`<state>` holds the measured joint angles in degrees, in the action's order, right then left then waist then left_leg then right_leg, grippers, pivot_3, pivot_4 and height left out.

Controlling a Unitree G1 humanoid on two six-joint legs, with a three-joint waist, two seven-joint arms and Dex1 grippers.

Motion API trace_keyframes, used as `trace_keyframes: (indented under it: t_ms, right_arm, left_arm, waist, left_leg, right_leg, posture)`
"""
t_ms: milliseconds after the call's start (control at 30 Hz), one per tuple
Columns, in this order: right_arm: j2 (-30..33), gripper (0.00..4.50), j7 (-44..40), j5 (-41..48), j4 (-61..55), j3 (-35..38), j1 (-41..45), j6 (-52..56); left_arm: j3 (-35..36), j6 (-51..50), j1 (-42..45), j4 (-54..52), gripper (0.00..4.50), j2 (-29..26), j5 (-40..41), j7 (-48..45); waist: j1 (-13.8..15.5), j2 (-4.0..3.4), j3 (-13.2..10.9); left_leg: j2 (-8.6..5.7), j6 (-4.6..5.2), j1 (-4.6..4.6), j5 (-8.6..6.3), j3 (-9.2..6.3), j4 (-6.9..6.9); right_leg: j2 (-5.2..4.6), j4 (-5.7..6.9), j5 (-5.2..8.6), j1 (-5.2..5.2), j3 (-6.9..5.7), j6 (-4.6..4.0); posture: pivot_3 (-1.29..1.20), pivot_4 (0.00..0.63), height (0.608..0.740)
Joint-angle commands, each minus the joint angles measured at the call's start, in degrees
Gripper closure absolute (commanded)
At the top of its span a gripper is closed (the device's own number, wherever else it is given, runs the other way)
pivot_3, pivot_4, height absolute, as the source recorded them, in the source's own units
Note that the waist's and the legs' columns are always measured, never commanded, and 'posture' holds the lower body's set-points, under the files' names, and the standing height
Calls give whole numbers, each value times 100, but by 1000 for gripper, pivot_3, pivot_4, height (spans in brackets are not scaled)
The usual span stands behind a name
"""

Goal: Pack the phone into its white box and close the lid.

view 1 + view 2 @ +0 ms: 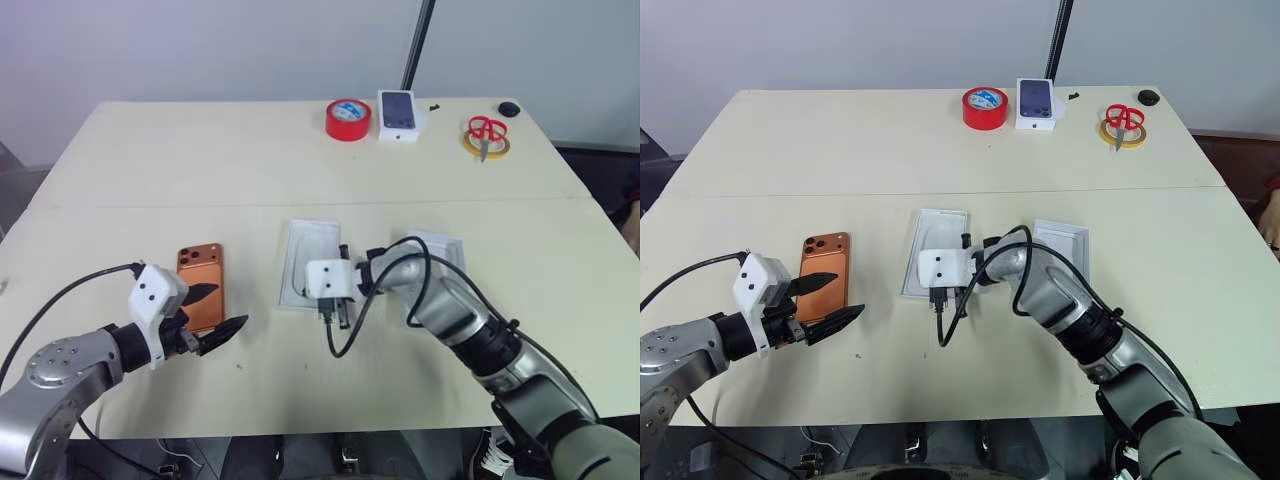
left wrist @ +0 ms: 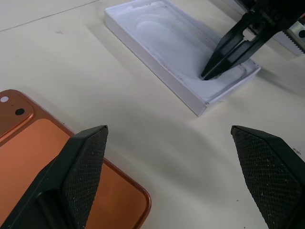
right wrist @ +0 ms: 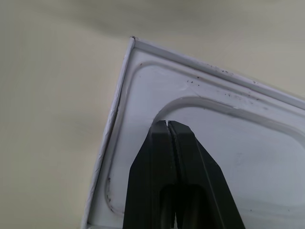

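1. Wide apart stand the jaws of the left gripper [image 1: 213,313] beside the phone [image 1: 201,284], which lies flat near the table's [image 1: 200,170] left front edge.
2. Left wrist view: the right gripper [image 2: 209,75], jaws pressed together, dips into the white insert [image 2: 167,40].
3. Right wrist view: its shut fingertips [image 3: 167,125] sit over the insert's oval recess.
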<state>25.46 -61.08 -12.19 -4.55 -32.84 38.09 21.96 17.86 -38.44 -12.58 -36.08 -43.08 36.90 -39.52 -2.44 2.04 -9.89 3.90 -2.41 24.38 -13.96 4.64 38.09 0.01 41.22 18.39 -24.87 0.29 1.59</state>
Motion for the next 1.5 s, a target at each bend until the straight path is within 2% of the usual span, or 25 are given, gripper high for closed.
trace_keyframes:
  t_ms: [33,200,333,533,633,767,1033,1500]
  right_arm:
    - [-36,4437,112,27,-214,151,69,-118]
    - [-509,4437,763,101,38,625,466,258]
    - [-1039,4486,1219,171,225,857,705,715]
    - [-1632,4486,1663,-65,614,427,792,731]
    - [-1892,4486,1804,-166,909,223,901,722]
    - [-2060,4486,1743,-381,1246,-211,1055,476]
    - [-2090,4486,1271,-552,1347,-870,1054,311]
    - [-1992,4486,1098,-881,1677,-948,1066,-39]
  left_arm:
    - [162,97,78,-49,162,-27,26,-17]
    - [410,-144,249,153,162,55,184,246]
    - [943,-989,702,632,81,294,684,1072]
    - [1513,-2200,1361,1327,81,553,939,2349]
    - [1768,-2752,1607,1531,81,709,1266,2680]
    - [1644,-3317,1640,1605,81,715,1359,2815]
    - [1092,-3843,1676,1277,81,1109,1543,2848]
    - [756,-4619,2136,773,81,1945,1747,2989]
  waist:
    - [0,0,0]
    - [-12,0,0]
    - [-1,2,1]
    - [-5,2,1]
    - [-8,5,3]
    - [-10,7,3]
    - [12,8,5]
    - [164,8,11]
  left_leg:
    - [0,0,0,0,0,0]
    - [1,0,0,0,0,0]
    - [1,0,1,0,-1,1]
    - [0,0,2,0,-2,2]
    - [0,0,2,0,-3,3]
    - [0,-1,3,1,-4,3]
    - [-7,-1,1,1,-5,3]
    - [-30,0,-1,0,-14,5]
  right_leg:
    - [0,0,0,0,0,0]
    - [1,2,0,-1,0,0]
    - [0,2,0,0,-1,0]
    - [-1,3,-1,-1,-2,1]
    - [-2,5,-1,0,-5,1]
    - [-3,5,-1,-1,-7,1]
    - [-17,5,-1,3,-14,1]
    - [-51,1,2,18,-39,6]
  posture:
    - [0,150,690]
    - [0,150,690]
    - [0,150,690]
    - [0,150,690]
    - [0,150,690]
    - [0,150,690]
    - [0,150,690]
    - [0,150,690]
